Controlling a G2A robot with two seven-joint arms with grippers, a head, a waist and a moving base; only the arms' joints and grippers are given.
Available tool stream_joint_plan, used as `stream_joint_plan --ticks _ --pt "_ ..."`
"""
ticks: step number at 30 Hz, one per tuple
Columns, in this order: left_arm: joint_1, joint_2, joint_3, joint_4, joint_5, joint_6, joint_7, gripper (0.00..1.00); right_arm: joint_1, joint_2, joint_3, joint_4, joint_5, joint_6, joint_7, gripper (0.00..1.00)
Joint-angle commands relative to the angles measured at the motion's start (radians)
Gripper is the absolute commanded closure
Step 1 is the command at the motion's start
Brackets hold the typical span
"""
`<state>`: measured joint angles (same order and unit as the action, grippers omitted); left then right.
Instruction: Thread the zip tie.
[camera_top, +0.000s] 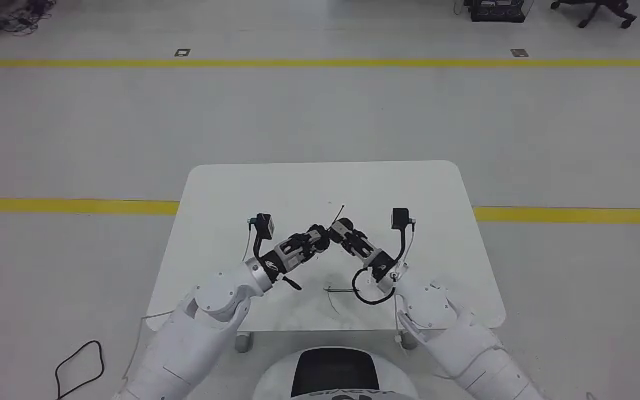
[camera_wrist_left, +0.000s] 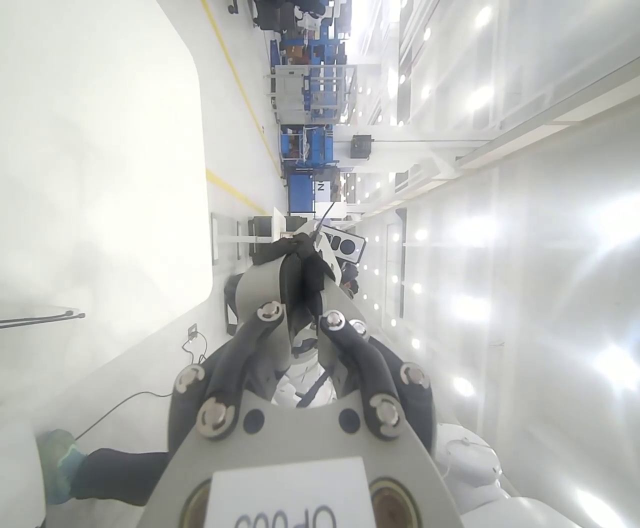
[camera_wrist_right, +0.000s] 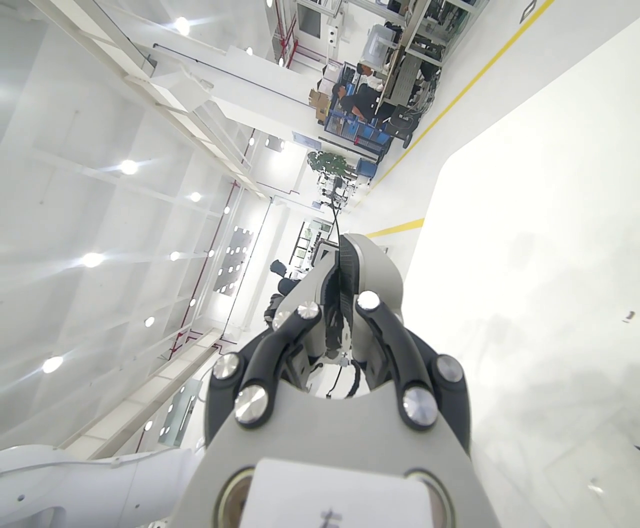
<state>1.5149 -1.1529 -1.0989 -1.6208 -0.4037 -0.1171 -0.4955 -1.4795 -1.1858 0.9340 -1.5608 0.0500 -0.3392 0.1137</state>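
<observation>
My two grippers meet tip to tip above the middle of the white table (camera_top: 400, 190). A thin black zip tie (camera_top: 338, 213) sticks up from where they meet. In the left wrist view the left gripper (camera_wrist_left: 300, 247) is shut, and the zip tie's tail (camera_wrist_left: 324, 214) pokes out past its dark pads. My right gripper (camera_wrist_right: 344, 247) is shut on the zip tie (camera_wrist_right: 334, 215), whose ribbed strap runs between its fingers and out beyond the tips. From above, the left gripper (camera_top: 319, 238) and the right gripper (camera_top: 334, 229) nearly touch.
A second black zip tie (camera_top: 340, 290) lies flat on the table near its front edge, below the right arm; it appears in the left wrist view too (camera_wrist_left: 45, 319). A small dark scrap (camera_wrist_right: 627, 315) lies on the tabletop. Bare table stretches behind the grippers.
</observation>
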Motion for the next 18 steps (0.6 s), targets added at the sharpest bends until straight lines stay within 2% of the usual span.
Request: stream_joint_plan --ticks 1,6,7,8,11,15,18 --pt "-0.002 0.0 0.002 0.002 0.0 0.002 0.001 1.0 -0.003 -0.001 0.004 -0.002 -0.001 -0.001 0.003 1.0" --pt "-0.009 0.001 0.006 0.005 0.001 0.005 0.003 1.0 -0.009 -0.003 0.014 -0.005 -0.003 -0.001 0.012 0.99" --pt "-0.01 0.001 0.007 0.006 0.001 0.005 0.003 1.0 -0.011 -0.003 0.016 -0.003 -0.001 -0.001 0.014 0.22" --pt "-0.012 0.001 0.006 0.008 0.001 0.005 0.001 1.0 -0.011 -0.004 0.019 -0.002 0.003 -0.001 0.018 0.0" --pt "-0.011 0.004 -0.004 0.011 -0.003 0.0 -0.009 1.0 -0.013 -0.004 0.029 0.001 0.007 -0.001 0.028 0.0" --pt "0.005 0.014 -0.039 0.0 0.0 -0.001 -0.031 1.0 -0.023 0.002 0.059 -0.006 0.003 0.009 0.065 0.0" --pt "0.012 0.024 -0.065 -0.008 0.005 0.018 -0.091 1.0 -0.031 0.01 0.089 -0.013 0.019 0.007 0.132 0.0"
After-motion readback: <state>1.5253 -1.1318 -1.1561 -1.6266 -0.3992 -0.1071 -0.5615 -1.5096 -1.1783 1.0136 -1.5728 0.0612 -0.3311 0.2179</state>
